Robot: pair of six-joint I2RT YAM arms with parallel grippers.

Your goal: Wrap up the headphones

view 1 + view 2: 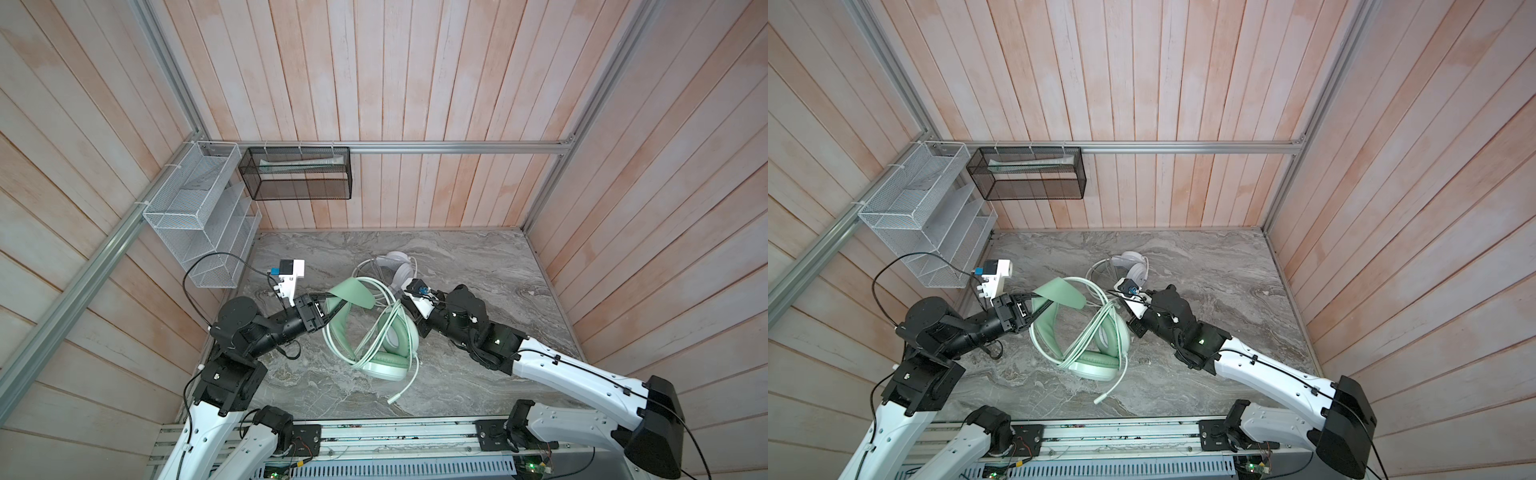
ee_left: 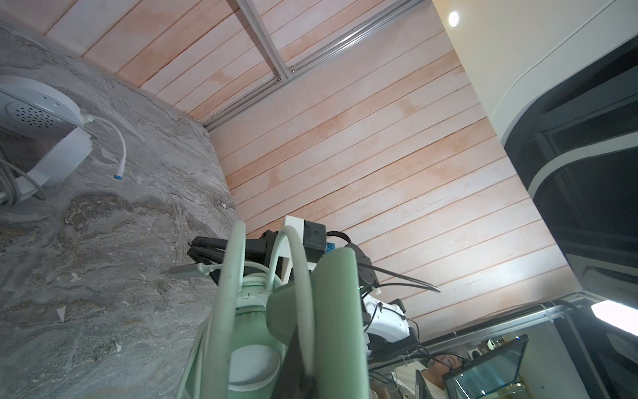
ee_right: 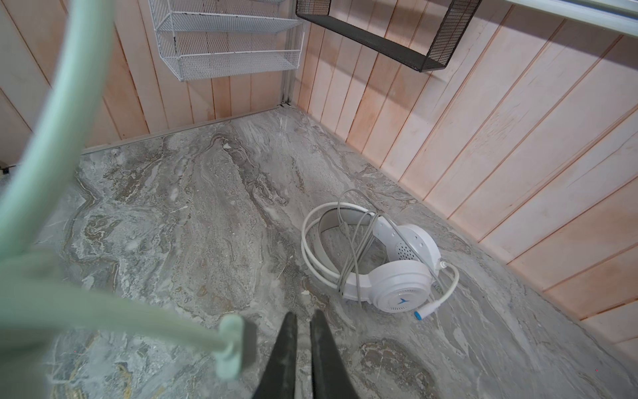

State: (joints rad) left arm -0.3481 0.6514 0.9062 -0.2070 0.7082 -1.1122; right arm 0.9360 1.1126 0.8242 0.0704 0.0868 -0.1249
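Entry: headphones, two sets, on a grey marbled counter (image 1: 478,266). Both top views: mint green headset (image 1: 395,338) (image 1: 1106,338) at mid-counter, one earcup down, headband raised and clamped in the left tool (image 1: 338,300), whose jaws are closed on the band. Mint cable (image 1: 376,336) wound in several strands across the frame, with a loose tail ending in a plug (image 1: 392,401) lying on the counter toward the near edge. Right tool (image 1: 402,294) just beside the wound strands, between the two sets. White headset (image 1: 401,270) behind, its cable gathered in loops about its band. White wire rack (image 1: 199,216) and black mesh basket (image 1: 297,174) on the walls, not involved. Left wrist view: mint earcup and strands fill the foreground; white headset (image 2: 38,110) lies apart on the counter. Right wrist view: right tool (image 3: 305,316) with jaws a narrow slit apart and nothing between them. A blurred run of the mint cable (image 3: 103,311) just beside the fingers, not gripped. White headset (image 3: 400,286) beyond, blue logo on its round cup. Handling note, as judgement: the step in hand is winding the remaining mint tail. Best done with the left tool holding the band steady while the right tool takes the tail close to the plug. It then leads the tail round alongside the existing strands under light tension and tucks the plug under a strand.
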